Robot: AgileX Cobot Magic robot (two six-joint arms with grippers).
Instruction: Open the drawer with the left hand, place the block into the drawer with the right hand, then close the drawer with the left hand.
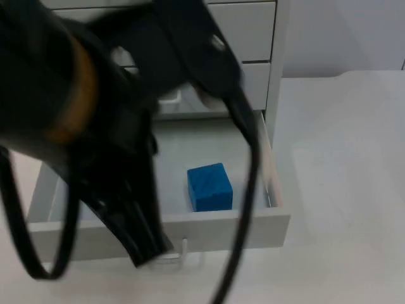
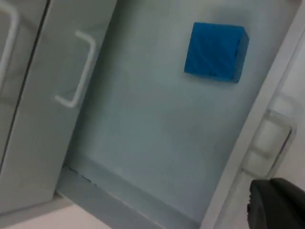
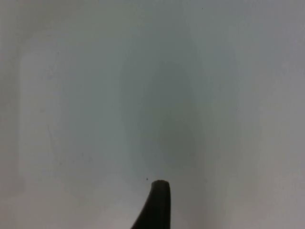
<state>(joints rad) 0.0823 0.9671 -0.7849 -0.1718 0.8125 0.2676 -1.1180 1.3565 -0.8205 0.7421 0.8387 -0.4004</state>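
One blue block lies in the open drawer

One small blue cube-shaped block (image 1: 210,187) sits on the floor of the pulled-out pale grey drawer (image 1: 266,225), nearer the front panel than the back and toward the drawer's right side wall without touching it. In the left wrist view the same block (image 2: 215,51) rests flat on the drawer floor (image 2: 143,133), apart from the walls.

Across the drawer's front panel runs a clear bar handle (image 1: 177,253). The left gripper (image 1: 149,250) hangs at that handle, its black fingertips just in front of the panel; the fingers are closed together. The left arm's black body crosses over the left half of the drawer and hides much of it in the top view.

Behind the open drawer stands the white cabinet (image 1: 250,38) with its upper drawers shut; a white loop handle (image 2: 76,69) shows on one of them.

The right gripper's black fingertip (image 3: 157,202) hovers over bare white table top (image 3: 95,95); its finger spacing cannot be judged.
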